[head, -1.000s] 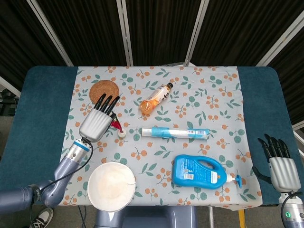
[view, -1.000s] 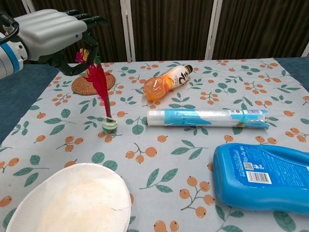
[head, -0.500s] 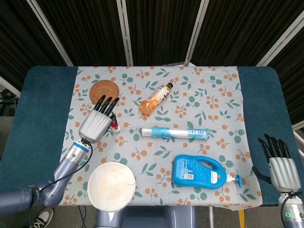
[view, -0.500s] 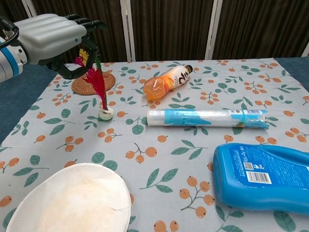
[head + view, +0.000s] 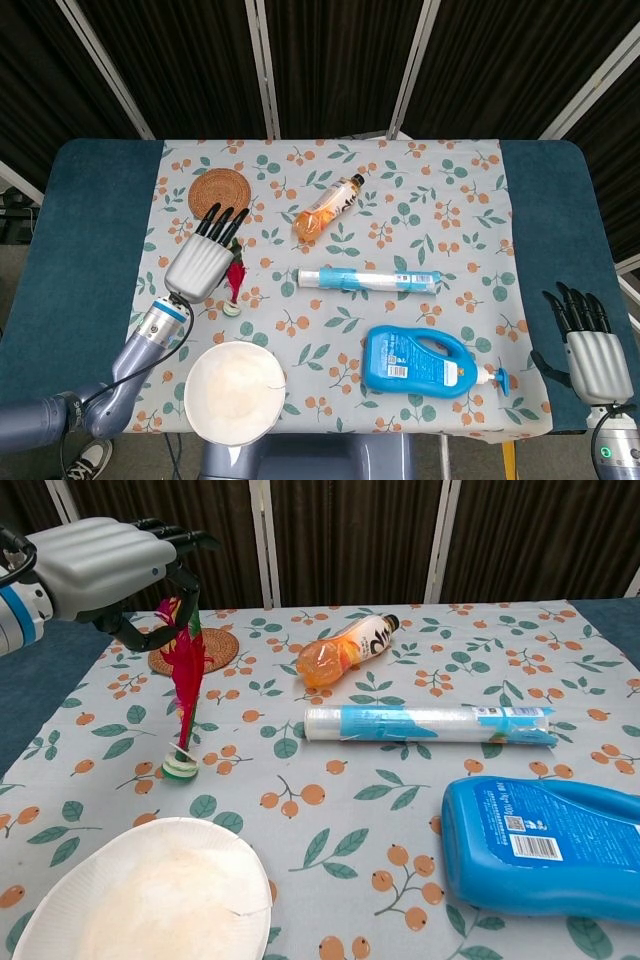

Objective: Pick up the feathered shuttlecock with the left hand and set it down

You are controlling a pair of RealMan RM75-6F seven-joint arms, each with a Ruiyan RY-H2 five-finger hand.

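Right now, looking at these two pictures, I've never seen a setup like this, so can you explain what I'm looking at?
It is a two-armed robot with human-like hands at a table. One picture looks down from its head, the other forward from its chest. Its left hand holds a red feathered shuttlecock by the feather tips, the base hanging low. Its right hand rests idle at the table's edge. On the flowered cloth lie a woven coaster, an orange drink bottle, a clear tube, a blue detergent bottle and a paper plate.

Blue table [image 5: 80,240] – floral cloth [image 5: 450,200], plate [image 5: 235,392], bottles
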